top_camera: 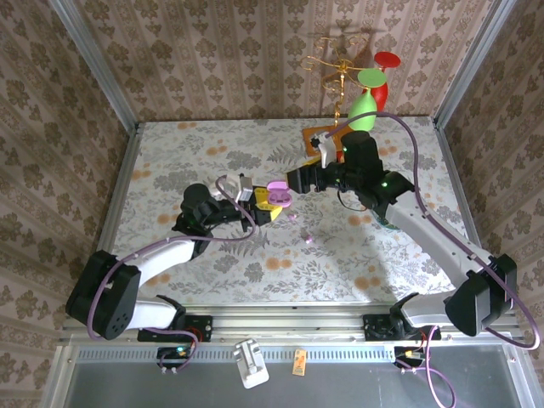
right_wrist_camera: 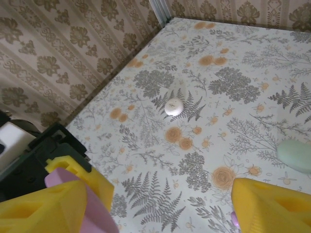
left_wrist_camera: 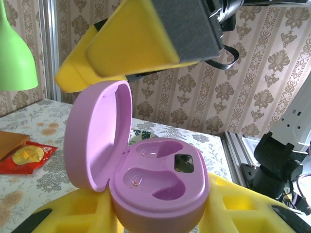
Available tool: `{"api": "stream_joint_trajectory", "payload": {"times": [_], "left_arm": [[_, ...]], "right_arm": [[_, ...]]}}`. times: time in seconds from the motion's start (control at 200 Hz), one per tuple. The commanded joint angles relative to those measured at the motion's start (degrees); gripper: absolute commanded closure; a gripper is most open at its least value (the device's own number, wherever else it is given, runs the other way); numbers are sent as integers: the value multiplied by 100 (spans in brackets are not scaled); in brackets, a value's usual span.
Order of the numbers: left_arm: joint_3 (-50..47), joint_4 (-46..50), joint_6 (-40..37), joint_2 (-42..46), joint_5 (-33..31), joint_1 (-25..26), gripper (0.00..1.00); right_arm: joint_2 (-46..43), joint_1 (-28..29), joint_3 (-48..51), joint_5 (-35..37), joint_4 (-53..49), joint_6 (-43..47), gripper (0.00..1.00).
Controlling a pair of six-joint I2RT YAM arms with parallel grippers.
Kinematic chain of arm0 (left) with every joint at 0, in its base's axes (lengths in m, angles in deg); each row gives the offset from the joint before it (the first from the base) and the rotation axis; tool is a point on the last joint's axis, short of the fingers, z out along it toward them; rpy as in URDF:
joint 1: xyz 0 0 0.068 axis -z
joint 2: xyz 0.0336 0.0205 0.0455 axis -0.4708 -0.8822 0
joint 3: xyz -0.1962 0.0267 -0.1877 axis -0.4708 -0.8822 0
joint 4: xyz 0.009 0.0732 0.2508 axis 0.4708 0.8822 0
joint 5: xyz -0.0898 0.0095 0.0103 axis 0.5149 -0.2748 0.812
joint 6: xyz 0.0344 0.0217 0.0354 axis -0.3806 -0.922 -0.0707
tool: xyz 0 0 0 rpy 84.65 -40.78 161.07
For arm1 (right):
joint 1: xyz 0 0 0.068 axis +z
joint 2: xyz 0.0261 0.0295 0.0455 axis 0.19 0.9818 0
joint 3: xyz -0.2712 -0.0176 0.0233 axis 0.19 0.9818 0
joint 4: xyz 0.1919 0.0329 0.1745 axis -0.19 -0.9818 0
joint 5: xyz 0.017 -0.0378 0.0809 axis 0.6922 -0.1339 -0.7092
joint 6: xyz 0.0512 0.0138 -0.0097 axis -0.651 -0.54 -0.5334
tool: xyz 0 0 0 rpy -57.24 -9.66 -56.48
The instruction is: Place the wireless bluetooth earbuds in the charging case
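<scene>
Table (top_camera: 170, 153) centre, well off edges | left gripper (top_camera: 263, 209) clamps charging case (top_camera: 279, 191)

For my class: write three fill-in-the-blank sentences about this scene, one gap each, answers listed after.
1. The left gripper holds a lilac case whose lid stands ____.
2. Both slots inside it are ____.
3. The small round case lying on the table is coloured ____.
Answers: open; empty; white.

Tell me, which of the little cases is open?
The lilac case, held in the left claw: its lid is flipped up. The white case and the mint case lie shut on the table.
</scene>
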Motion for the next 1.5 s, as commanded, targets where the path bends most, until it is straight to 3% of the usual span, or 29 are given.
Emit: {"api": "stream_joint_trajectory", "payload": {"times": [0.0,0.12,0.25,0.495,0.685,0.96,1.16,1.495], "left_arm": [[-78,-465,-45,-85,10,-56,77],[-186,-657,-207,-94,-1,-122,77],[-237,-676,-569,-54,-34,-210,77],[-379,-684,-978,64,-215,-348,77],[-414,-708,-944,126,-185,-402,77],[-496,-614,-997,299,-222,-415,77],[-500,-498,-1087,363,-228,-435,77],[-476,-387,-1165,390,-201,-436,77]], "right_arm": [[-395,-56,47,-245,355,-396,21],[-654,-185,332,-92,479,-677,21],[-963,-347,962,806,660,-1194,21],[-772,-507,1594,1534,-282,-1662,22],[43,-413,1706,1084,-306,-1745,27],[1223,-4,1028,1452,-1329,-1410,47],[1607,35,1115,953,-988,-1591,57],[1874,-332,1732,-72,-308,-2042,63]]}}
